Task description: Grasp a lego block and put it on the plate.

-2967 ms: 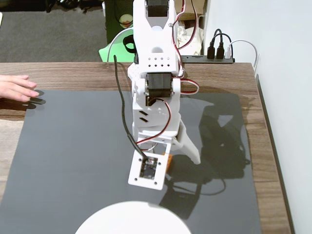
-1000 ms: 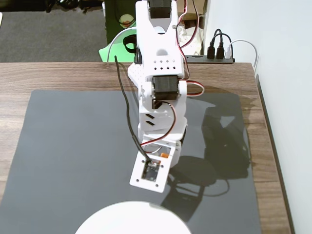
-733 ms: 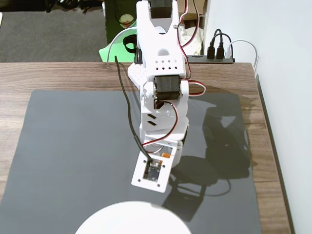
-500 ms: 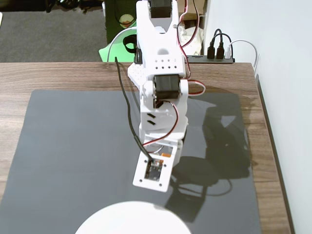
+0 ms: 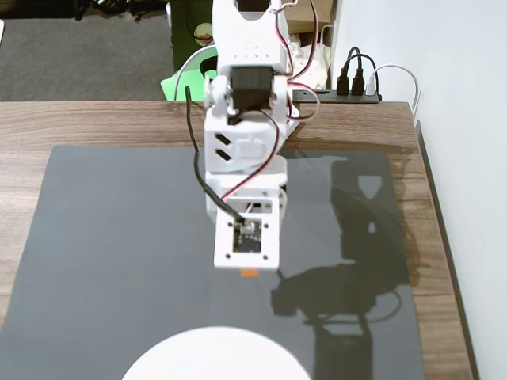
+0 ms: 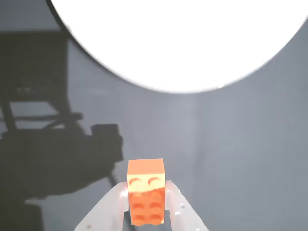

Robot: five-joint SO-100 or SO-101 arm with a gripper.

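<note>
The orange lego block [image 6: 146, 192] is clamped between my two white fingers [image 6: 113, 204], studs facing the wrist camera, its far end sticking out past the tips. My gripper [image 6: 146, 190] is shut on it, lifted above the dark mat. In the fixed view only a sliver of the lego block [image 5: 249, 272] peeks out under the camera mount, and my gripper [image 5: 248, 269] is mostly hidden beneath the arm. The white plate [image 6: 183, 43] fills the top of the wrist view; in the fixed view the plate [image 5: 214, 356] lies at the bottom edge, ahead of the gripper.
A dark grey mat [image 5: 111, 237] covers the wooden table [image 5: 95, 123]. A white wall [image 5: 459, 119] runs along the right side. A power strip with plugs [image 5: 356, 83] sits behind the table. The arm's shadow [image 5: 348, 293] falls right of the gripper.
The arm has risen and swung back, lifting the lego block off the mat. The hand seen at the left three seconds ago is gone.
</note>
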